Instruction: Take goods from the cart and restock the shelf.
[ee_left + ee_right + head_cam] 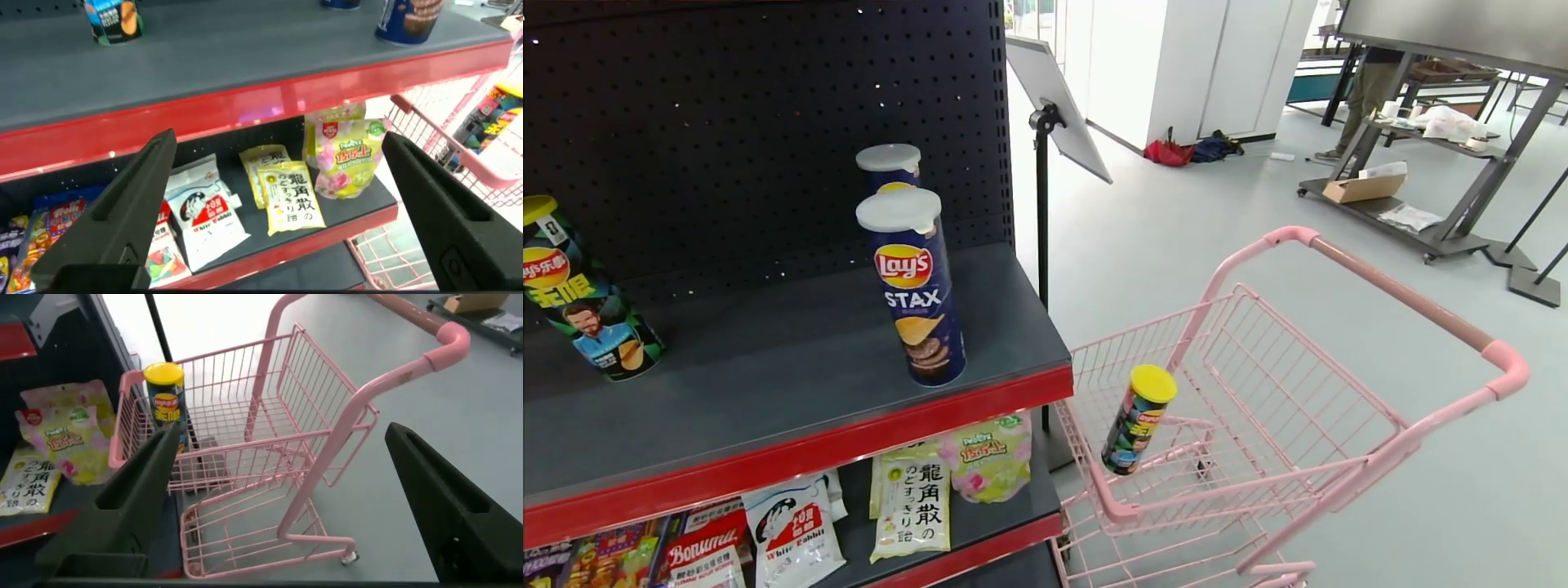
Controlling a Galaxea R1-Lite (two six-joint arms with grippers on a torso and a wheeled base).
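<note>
**Grippers.** The left gripper (278, 137) is released: its two dark fingers (122, 212) stand wide apart with nothing between them. It faces the front of the shelf (245, 61), towards the lower level. The right gripper (282, 429) is likewise released and empty. It faces the cart (448, 339) from above.

**Cart.** The pink wire cart (1413, 304) stands on the grey floor just beside the end of the shelf (768, 384). One can (1137, 420) stands on end in the upper basket, yellow lid up, in the corner nearest the shelf. The right wrist view shows the same can (166, 396) against the basket wall. The lower basket shows bare wire.

**Upper level.** The dark board with the red front edge carries three cans.
- A blue can (915, 294) with a white lid stands upright near the front edge, towards the cart end.
- A second blue can (889, 167) with a white lid stands directly behind it, near the perforated back panel.
- A green-and-black can (584, 302) with a yellow lid stands well apart from the other two.

**Lower level.** Snack bags lie on this board: a white bag (792, 531), a yellow-and-white bag (911, 498) and a pink-and-green bag (992, 457). The pink-and-green bag lies nearest the cart. The left wrist view shows the white bag (200, 216), the yellow-and-white bag (290, 196) and the pink-and-green bag (347, 155).

**Surroundings.** A tilted signboard on a black pole (1058, 106) stands at the end of the shelf, behind the cart.
</note>
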